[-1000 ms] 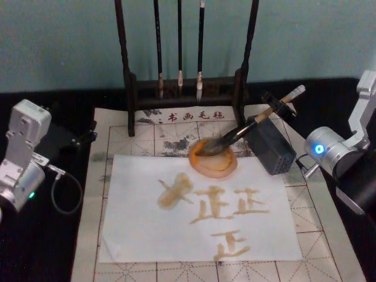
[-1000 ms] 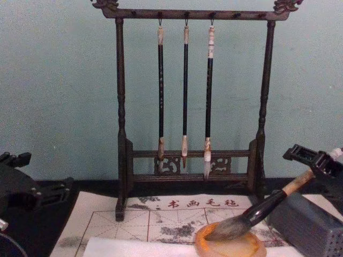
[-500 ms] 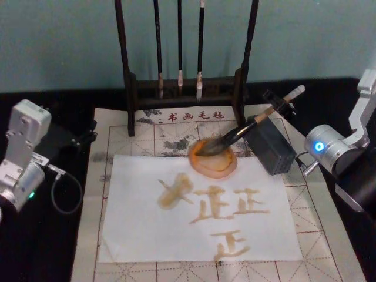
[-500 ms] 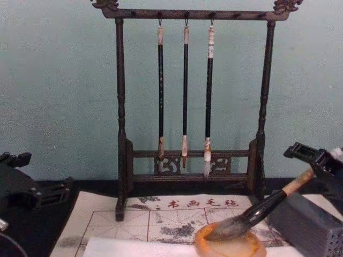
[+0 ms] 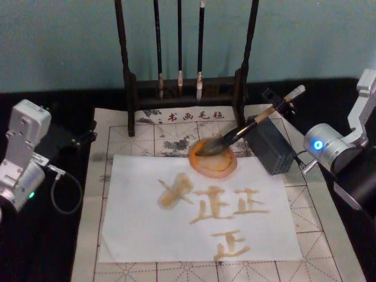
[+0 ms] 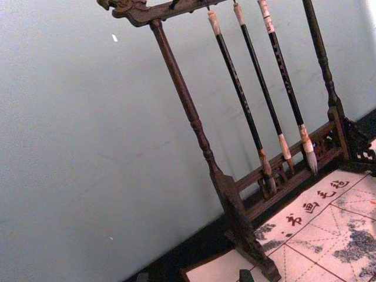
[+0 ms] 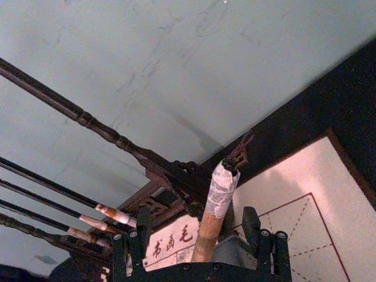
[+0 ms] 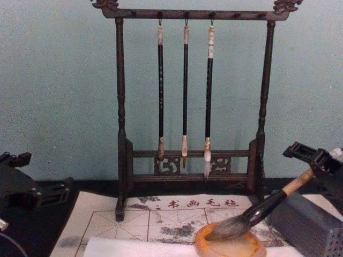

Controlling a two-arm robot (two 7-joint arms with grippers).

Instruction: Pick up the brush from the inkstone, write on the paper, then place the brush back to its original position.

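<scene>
The right gripper (image 5: 278, 104) is sitting over the far right of the mat with its jaws spread wide on either side of the brush's pale handle, a gap showing on each side, so it is gripping nothing. Over the last second almost nothing is moving: the gripper is staying at the same spot on the handle and the brush (image 5: 244, 130) is lying just as it was, which suggests the pick-up step is under way and the jaws are about to close on the handle. Nearest the robot, the paper (image 5: 141, 235) is already carrying several amber strokes and characters, but this job's writing is still to come. Just beyond its far edge, the ink dish (image 5: 226, 167) is holding the bushy tip, while the black shaft is slanting up and to the right, leaning across the grey block (image 5: 273, 150) and running between the open jaws, its white-wrapped end poking out past them. The left gripper (image 5: 82, 137) is resting parked at the left edge of the mat, well apart from all this. Farthest back, the wooden rack (image 5: 188, 88) is standing against the wall with three thin brushes (image 8: 185, 91) hanging from it.
</scene>
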